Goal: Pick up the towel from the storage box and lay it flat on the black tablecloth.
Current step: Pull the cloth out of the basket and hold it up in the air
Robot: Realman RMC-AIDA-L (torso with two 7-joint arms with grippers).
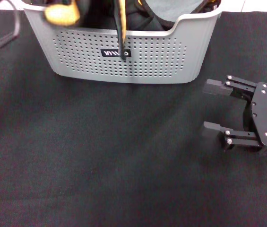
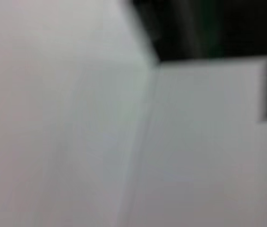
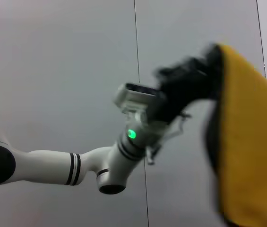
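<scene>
Left gripper (image 3: 183,92) holds our towel (image 3: 246,137) clamped above the box (image 1: 124,56); our right gripper (image 1: 216,108) hovers open above the tablecloth (image 1: 100,156)

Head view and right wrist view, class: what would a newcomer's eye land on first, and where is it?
First, the towel, its yellow-orange face hanging from the left gripper, lifted above the storage box; in the head view a black-edged strip of it dangles over the box's front wall. Next, the right gripper, open and held above the black tablecloth to the box's right.
</scene>
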